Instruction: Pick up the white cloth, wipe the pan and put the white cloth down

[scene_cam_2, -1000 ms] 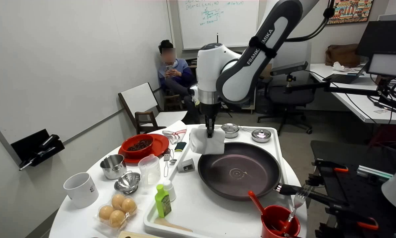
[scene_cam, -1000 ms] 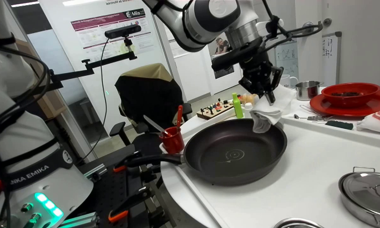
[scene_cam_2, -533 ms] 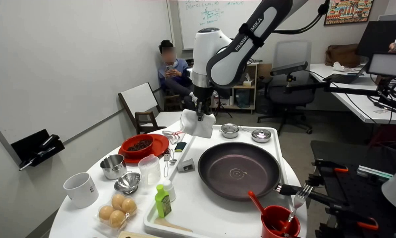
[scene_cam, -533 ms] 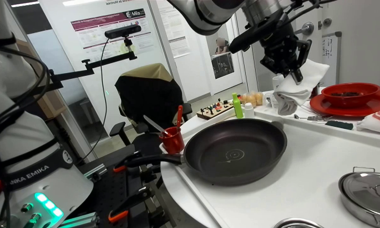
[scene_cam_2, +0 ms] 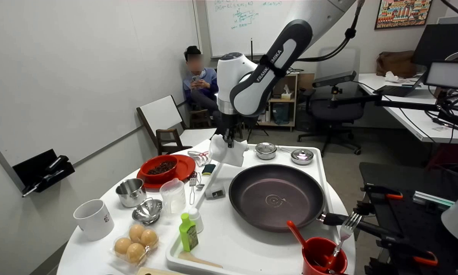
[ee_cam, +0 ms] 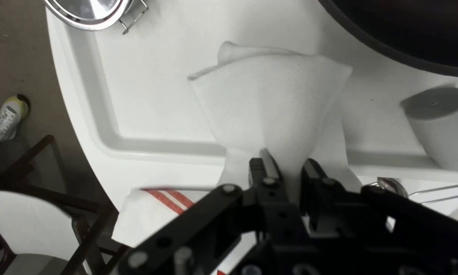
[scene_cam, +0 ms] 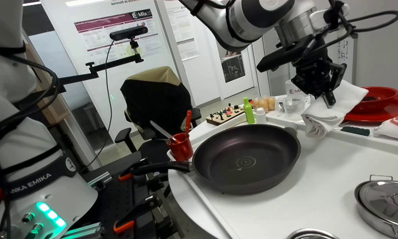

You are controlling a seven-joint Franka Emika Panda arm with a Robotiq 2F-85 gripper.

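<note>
In an exterior view, has the handle (scene_cam: 169, 166) pointing to nine o'clock along the long axis of the pan (scene_cam: 246, 162) on the tray (scene_cam: 325, 176). At two o'clock from the pan, clenches the white cloth (scene_cam: 346, 101) in the gripper (scene_cam: 328, 99), slanting lengthwise from eight to two.

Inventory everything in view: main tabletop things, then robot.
white cloth: 1, white, in gripper
tray: 1, white, on table
pan: 1, black, on tray
lidded pots: 2, silver, on tray
cup: 1, red, near pan
bottles: 2, green and white, on tray
eggs: 4, brown, on table
mug: 1, white, on table
open pot: 1, silver, on table
jug: 1, clear, on table
bowl: 1, red, on plate
plate: 1, red, on table
towel: 1, white-red, on table
arm: 1, white-black, over table
gripper: 1, black, shut on white cloth
</note>
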